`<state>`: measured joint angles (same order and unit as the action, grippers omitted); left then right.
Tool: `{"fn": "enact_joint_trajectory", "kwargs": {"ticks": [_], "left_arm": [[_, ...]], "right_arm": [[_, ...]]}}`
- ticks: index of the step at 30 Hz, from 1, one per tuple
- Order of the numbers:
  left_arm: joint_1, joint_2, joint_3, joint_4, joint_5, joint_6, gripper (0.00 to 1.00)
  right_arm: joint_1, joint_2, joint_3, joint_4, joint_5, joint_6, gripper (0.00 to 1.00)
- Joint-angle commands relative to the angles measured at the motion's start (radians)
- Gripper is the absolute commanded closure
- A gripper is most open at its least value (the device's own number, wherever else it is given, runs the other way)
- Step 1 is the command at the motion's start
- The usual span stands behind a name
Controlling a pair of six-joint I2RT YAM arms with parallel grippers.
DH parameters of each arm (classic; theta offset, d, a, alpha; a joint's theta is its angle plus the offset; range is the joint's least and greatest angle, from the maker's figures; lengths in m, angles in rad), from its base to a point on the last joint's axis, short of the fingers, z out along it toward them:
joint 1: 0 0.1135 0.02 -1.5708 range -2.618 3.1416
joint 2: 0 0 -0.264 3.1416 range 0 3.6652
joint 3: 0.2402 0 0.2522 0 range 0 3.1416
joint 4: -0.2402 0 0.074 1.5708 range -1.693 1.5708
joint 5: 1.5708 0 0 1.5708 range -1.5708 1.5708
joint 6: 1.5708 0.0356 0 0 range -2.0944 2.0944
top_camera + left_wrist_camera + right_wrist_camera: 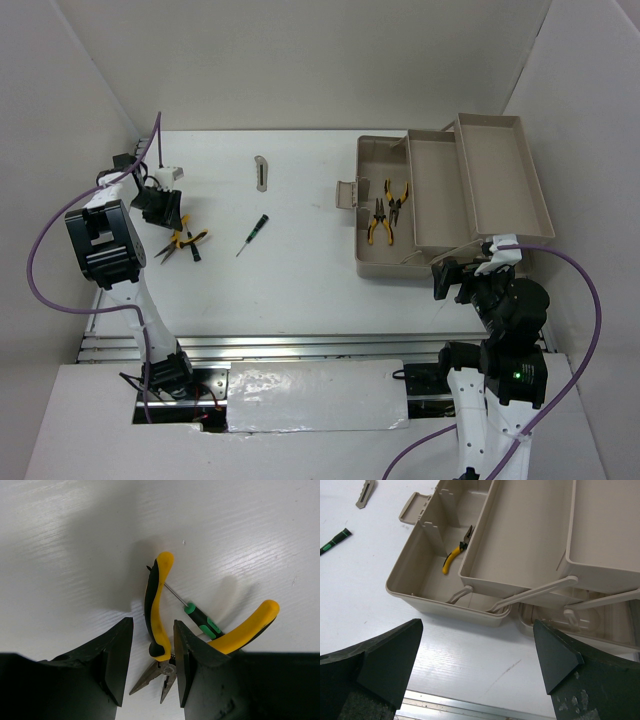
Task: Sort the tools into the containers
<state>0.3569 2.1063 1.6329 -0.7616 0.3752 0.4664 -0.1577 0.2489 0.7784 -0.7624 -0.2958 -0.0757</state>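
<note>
A yellow-and-black-handled pair of pliers [156,605] lies on the white table at the left [186,239], across a thin dark screwdriver with green marks [202,620]. My left gripper [153,665] is open and low over them. Its fingers stand on either side of the pliers' pivot and one handle, with a gap on the left side. Another screwdriver [252,234] and a flat grey metal piece [262,172] lie mid-table. Two more pliers [385,212] lie in the deep tub of the beige toolbox [362,262]. My right gripper [477,665] is open and empty in front of the toolbox.
The toolbox's shallow fold-out trays [500,175] are swung up and to the right, and they look empty. Its latch tab [346,194] sticks out to the left. White walls close in the table at the back and sides. A metal rail [300,345] runs along the near edge.
</note>
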Motion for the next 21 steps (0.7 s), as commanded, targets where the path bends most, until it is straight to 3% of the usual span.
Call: {"fn": "enact_joint_trajectory", "kwargs": {"ticks": [1, 12, 21], "left_arm": [[0.004, 0.009, -0.015, 0.021, 0.034, -0.002, 0.50], [-0.004, 0.012, -0.036, 0.016, 0.033, -0.011, 0.58], [0.036, -0.064, -0.005, -0.105, 0.132, -0.005, 0.85]], "right_arm": [[-0.003, 0.015, 0.004, 0.041, -0.006, -0.007, 0.00], [-0.002, 0.009, 0.004, 0.041, -0.008, -0.009, 0.00], [-0.002, 0.007, 0.002, 0.041, -0.008, -0.009, 0.00]]}}
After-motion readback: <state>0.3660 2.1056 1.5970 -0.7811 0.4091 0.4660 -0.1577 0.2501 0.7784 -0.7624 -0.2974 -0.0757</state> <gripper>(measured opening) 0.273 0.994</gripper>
